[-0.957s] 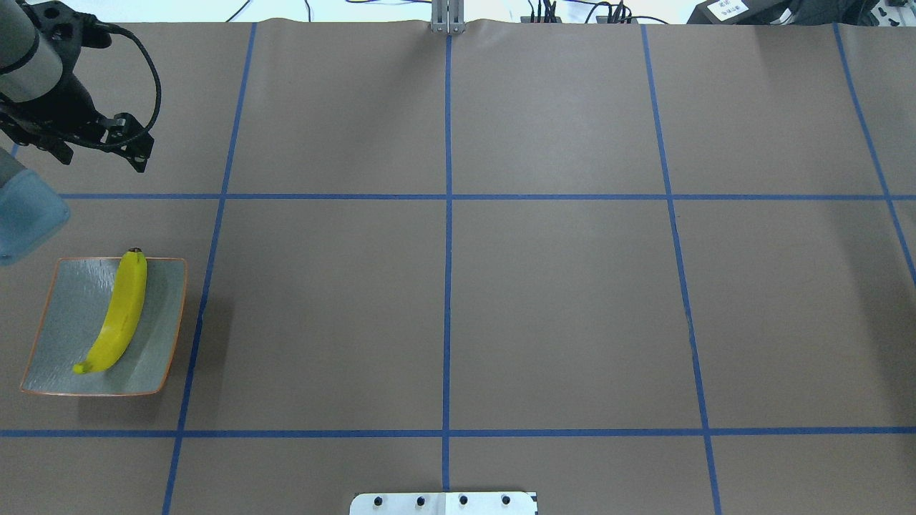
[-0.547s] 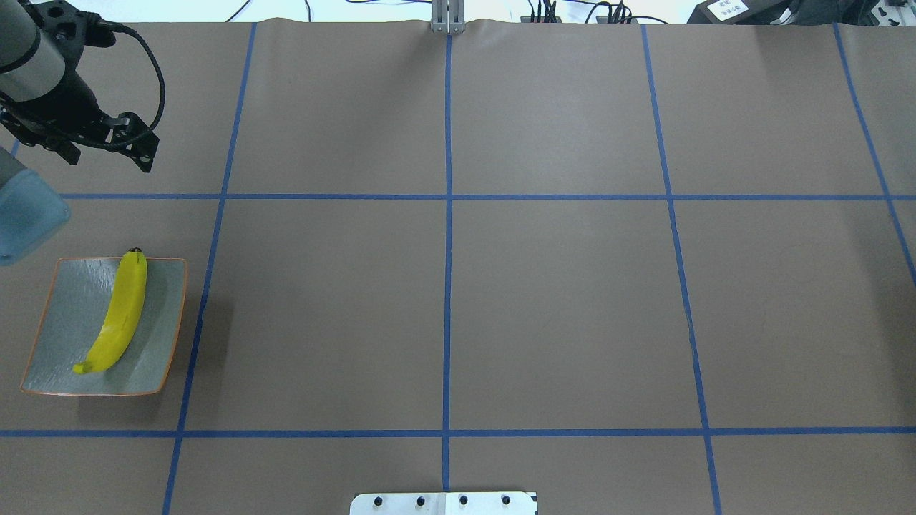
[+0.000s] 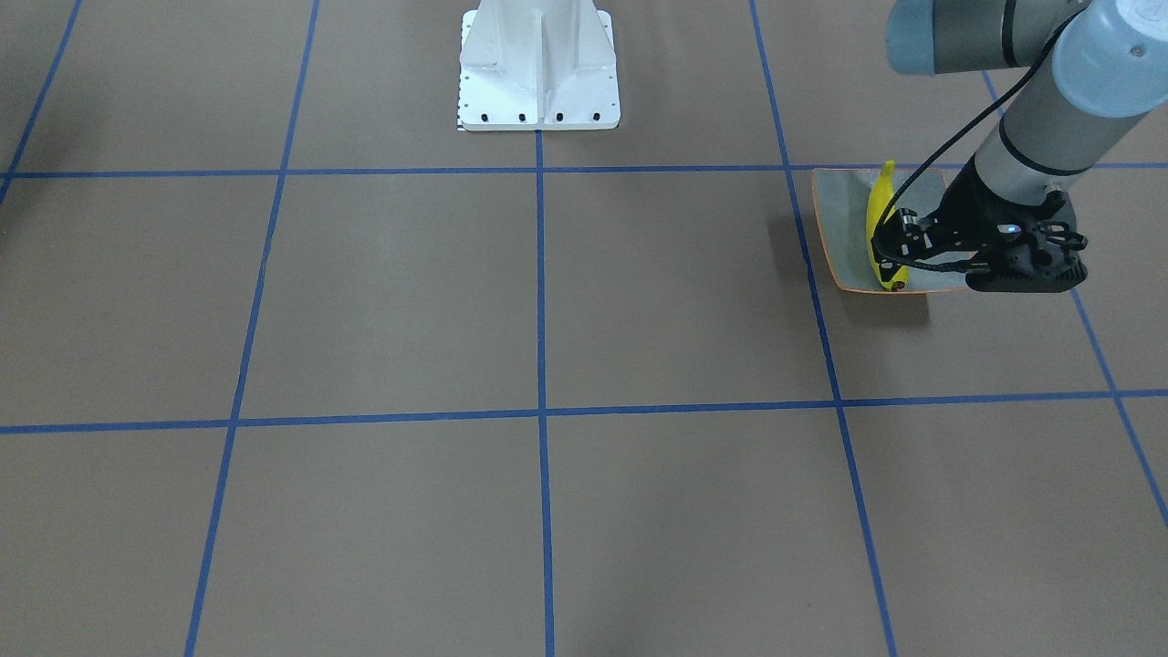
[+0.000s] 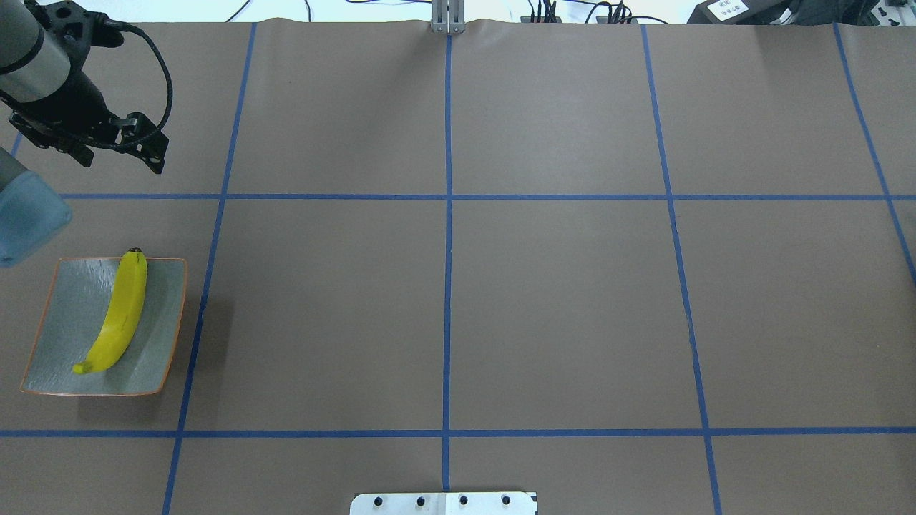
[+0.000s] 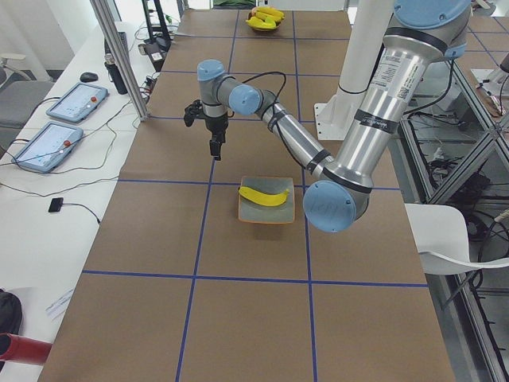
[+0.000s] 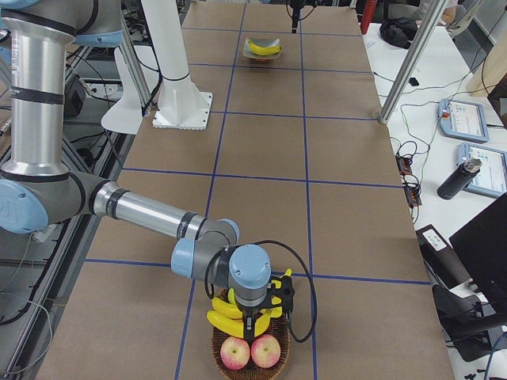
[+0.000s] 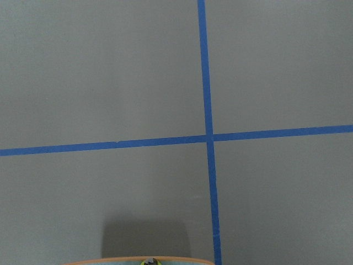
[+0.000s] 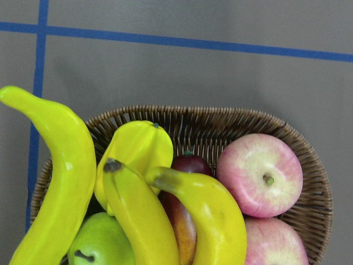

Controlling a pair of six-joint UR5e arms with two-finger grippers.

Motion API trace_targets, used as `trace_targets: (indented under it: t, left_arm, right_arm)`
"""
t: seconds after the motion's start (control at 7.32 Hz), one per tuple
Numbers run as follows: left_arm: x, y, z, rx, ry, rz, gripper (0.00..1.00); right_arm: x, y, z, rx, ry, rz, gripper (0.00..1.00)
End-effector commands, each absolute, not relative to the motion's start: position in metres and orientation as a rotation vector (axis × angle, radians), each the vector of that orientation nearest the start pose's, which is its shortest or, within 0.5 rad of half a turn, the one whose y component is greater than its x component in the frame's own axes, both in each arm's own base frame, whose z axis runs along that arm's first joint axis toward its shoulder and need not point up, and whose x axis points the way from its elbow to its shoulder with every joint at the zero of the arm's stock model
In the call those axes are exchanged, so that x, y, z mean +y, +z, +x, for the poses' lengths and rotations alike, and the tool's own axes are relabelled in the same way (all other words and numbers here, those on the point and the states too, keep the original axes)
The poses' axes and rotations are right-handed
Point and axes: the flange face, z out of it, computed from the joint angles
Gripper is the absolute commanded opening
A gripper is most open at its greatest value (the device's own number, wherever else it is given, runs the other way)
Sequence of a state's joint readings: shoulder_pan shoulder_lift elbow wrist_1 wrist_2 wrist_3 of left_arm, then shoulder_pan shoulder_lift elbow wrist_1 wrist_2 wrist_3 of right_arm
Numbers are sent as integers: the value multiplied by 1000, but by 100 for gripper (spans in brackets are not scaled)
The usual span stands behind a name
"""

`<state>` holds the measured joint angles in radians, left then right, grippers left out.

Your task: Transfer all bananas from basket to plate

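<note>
One yellow banana [image 4: 118, 311] lies diagonally on the square grey-green plate [image 4: 64, 322] at the table's near left; it also shows in the front view [image 3: 881, 228]. My left gripper [image 3: 1022, 272] hangs over bare table beyond the plate's far edge. Its fingers are open and empty. The wicker basket [image 8: 220, 118] at the far right end holds three bananas [image 8: 55, 182], [image 8: 138, 221], [image 8: 212, 215]. My right gripper [image 6: 250, 323] hovers just above them. It shows only in the exterior right view, and it is open.
The basket also holds two pink apples [image 8: 259, 174], a green pear [image 8: 99, 243], a dark red fruit [image 8: 185, 165] and another yellow fruit [image 8: 138, 146]. The white robot base [image 3: 538, 64] stands at the table's near edge. Blue tape lines grid the brown table.
My left wrist has shifted slightly to the right in the overhead view. The banana and the plate have not moved.
</note>
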<state>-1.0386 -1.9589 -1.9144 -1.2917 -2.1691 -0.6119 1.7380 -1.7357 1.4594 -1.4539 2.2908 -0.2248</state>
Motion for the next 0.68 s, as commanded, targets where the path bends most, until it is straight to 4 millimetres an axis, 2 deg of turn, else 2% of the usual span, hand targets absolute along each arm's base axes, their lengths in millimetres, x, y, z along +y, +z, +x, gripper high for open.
trace_targets:
  t: [0.0, 0.27, 0.55]
  left_arm:
    - [-537, 322, 227, 739, 52, 55, 100]
    - [-538, 316, 228, 760, 37, 78, 100]
    - [-538, 310, 228, 773, 38, 96, 100]
  right_arm:
    - [-360, 793, 129, -787, 31, -36, 100]
    - [-356, 801, 125, -832, 44, -48, 100]
    - [-346, 820, 122, -863, 80, -94, 100]
